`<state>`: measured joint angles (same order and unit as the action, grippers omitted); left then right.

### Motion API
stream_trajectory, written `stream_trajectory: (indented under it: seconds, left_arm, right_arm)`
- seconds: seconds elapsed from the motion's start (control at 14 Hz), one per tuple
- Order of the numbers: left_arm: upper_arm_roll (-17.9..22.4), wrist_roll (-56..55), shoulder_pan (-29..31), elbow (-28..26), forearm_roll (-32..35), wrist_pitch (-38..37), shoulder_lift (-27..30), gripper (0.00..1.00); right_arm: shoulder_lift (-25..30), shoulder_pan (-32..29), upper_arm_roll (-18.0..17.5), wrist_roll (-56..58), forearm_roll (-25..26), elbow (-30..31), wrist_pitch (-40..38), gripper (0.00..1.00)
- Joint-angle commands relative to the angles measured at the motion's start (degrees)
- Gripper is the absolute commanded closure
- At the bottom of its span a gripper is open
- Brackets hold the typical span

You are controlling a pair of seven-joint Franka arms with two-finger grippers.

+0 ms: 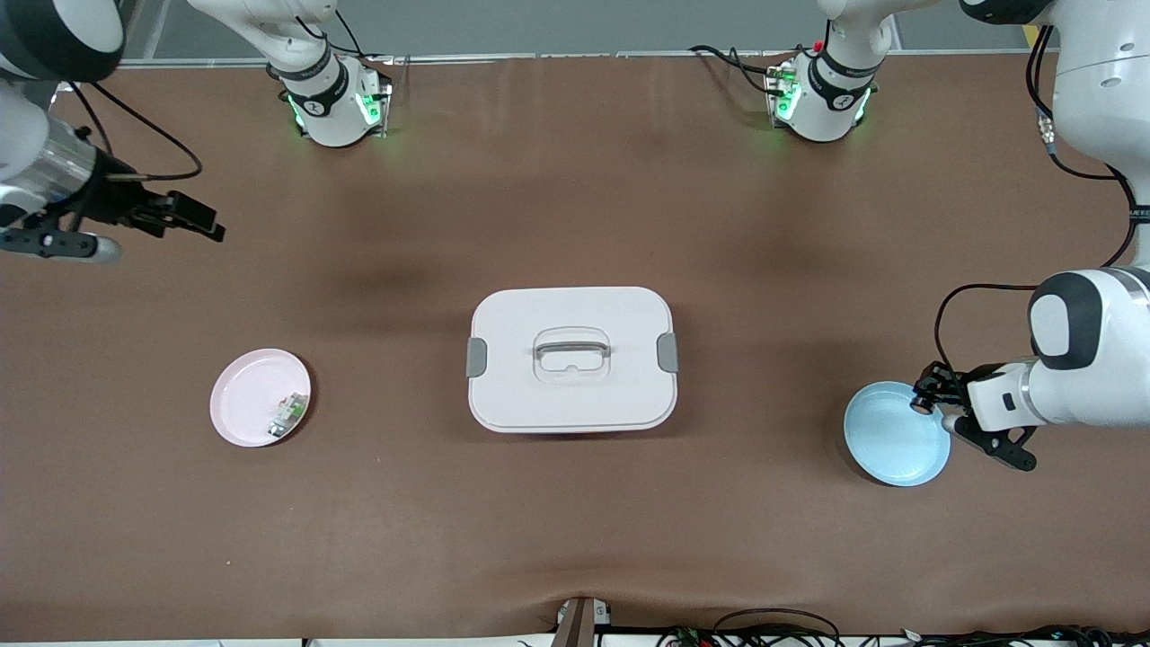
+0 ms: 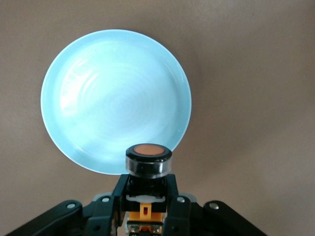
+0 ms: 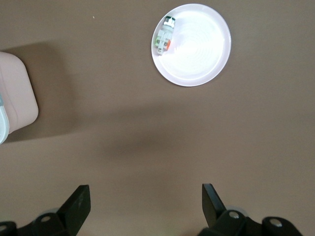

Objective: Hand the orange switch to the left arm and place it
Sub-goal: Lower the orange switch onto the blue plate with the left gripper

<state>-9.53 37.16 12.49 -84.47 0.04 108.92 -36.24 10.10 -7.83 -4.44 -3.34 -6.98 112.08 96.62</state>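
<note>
From my remote station I see a brown desk point(image 1: 575, 207) carrying three things set in a row across its middle, well apart from one another. At the centre stands the white lidded box point(image 1: 571, 358) with grey side clips and a grey handle on top. Toward the right arm's end lies a pink plate point(image 1: 252, 391) with a small green-and-white part point(image 1: 288, 414) resting near its rim, and toward the left arm's end lies a light blue plate point(image 1: 889, 440); both plates sit slightly nearer the front camera than the box.

No legible txt, labels or nos. anywhere.
</note>
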Motion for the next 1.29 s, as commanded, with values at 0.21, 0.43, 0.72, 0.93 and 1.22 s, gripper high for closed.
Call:
stream_trajectory:
  seconds: [0.21, 0.43, 0.72, 0.93, 1.22]
  left_arm:
    - [-0.58, 22.92, 2.27, -0.78, 1.19, 8.48, -3.48, 1.00]
    - [-0.67, 32.96, 2.10, -0.87, 0.66, 13.41, -5.51, 1.00]
    - [-0.93, 41.65, 1.04, -0.70, 1.02, 16.84, -7.17, 1.00]
    - [-1.11, 45.45, 1.04, -0.61, 0.75, 19.22, -9.47, 1.00]
    - [-1.11, 50.02, 0.78, -0.52, 1.19, 21.42, -9.91, 1.00]
  right_arm:
    - [-1.05, -3.68, -0.93, 0.26, 4.60, -11.26, -8.91, 0.00]
    - [-3.06, -4.74, -1.01, 0.00, 5.13, -15.65, -9.43, 0.00]
    - [-3.16, -4.74, -1.01, -0.70, 5.31, -16.72, -9.35, 0.00]
    - [-3.16, -4.92, -1.01, -0.62, 5.40, -17.33, -9.43, 0.00]
    - [-3.24, -4.48, -0.93, -0.62, 5.48, -17.95, -9.35, 0.00]
